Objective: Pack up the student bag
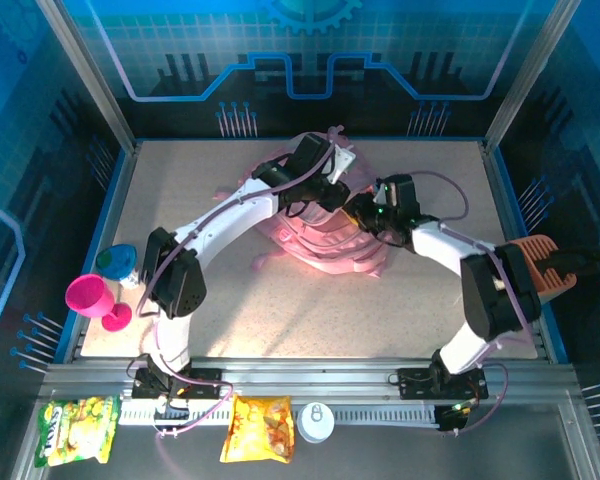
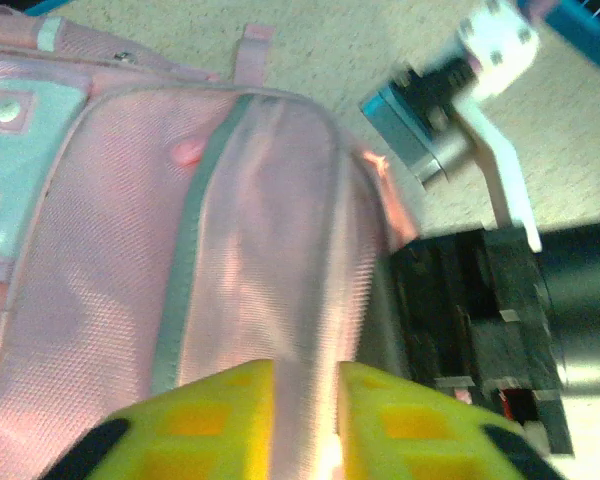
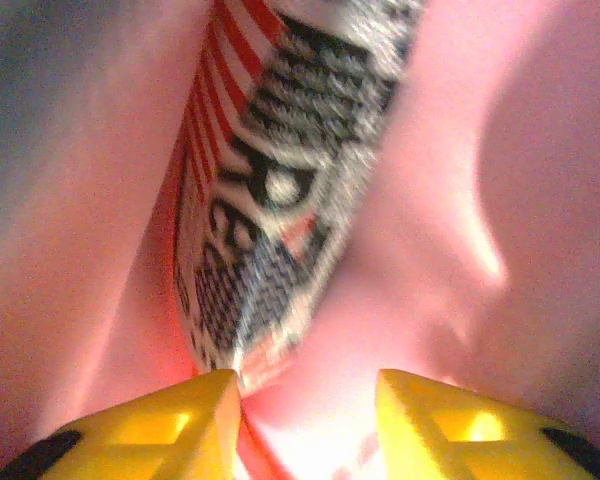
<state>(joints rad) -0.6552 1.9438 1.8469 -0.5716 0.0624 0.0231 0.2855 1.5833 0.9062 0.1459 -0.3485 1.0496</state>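
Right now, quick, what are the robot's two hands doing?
Left gripper: slightly open around a fold of the student bag.
Right gripper: open, inside the bag.

Top view: both arms are covering most of the student bag, so its opening is staying hidden. A small white round thing is too small to identify.

Left wrist view: the bag is running off the left edge. The left tool is being cropped at the bottom. A fabric fold is sitting between its fingers; pinched or loose, cannot tell. The right arm is blurring out.

Right wrist view: a printed item is blurring, lettering unreadable, its top being cut by the edge.
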